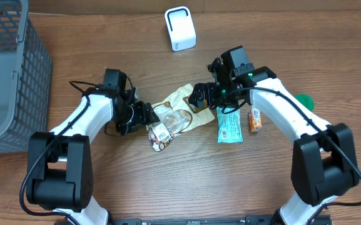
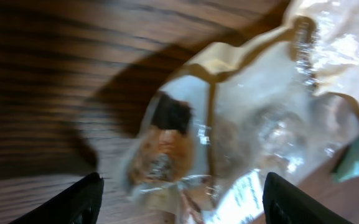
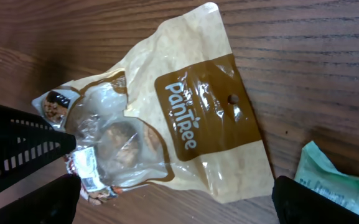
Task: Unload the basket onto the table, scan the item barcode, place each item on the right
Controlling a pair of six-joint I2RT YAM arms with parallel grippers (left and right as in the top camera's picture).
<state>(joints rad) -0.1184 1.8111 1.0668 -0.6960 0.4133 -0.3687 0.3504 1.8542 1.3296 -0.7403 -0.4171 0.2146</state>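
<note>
Pouch: a tan, brown-banded snack pouch (image 1: 179, 112) lies flat and crumpled on the table (image 1: 105, 37), between the two grippers.
Label end: the white printed label (image 1: 160, 132) sits at the pouch's clear end, just beside the left gripper (image 1: 146, 117).
Left gripper: jaws part open, with the clear end ahead of them and nothing clamped.
Right gripper (image 1: 199, 97): jaws wide apart and empty, above the pouch's brown-banded top.
Pouch edges: wavy and wrinkled; a strip of bare wood separates its corner from the teal packet (image 1: 229, 125).
Beside the right gripper: the teal packet, with a small orange packet (image 1: 254, 120) on its outer side.
Scanner (image 1: 180, 28): white and upright, well beyond both grippers, with bare wood between it and the pouch.
Basket (image 1: 8, 69): grey, well apart on the left gripper's outer side.
</note>
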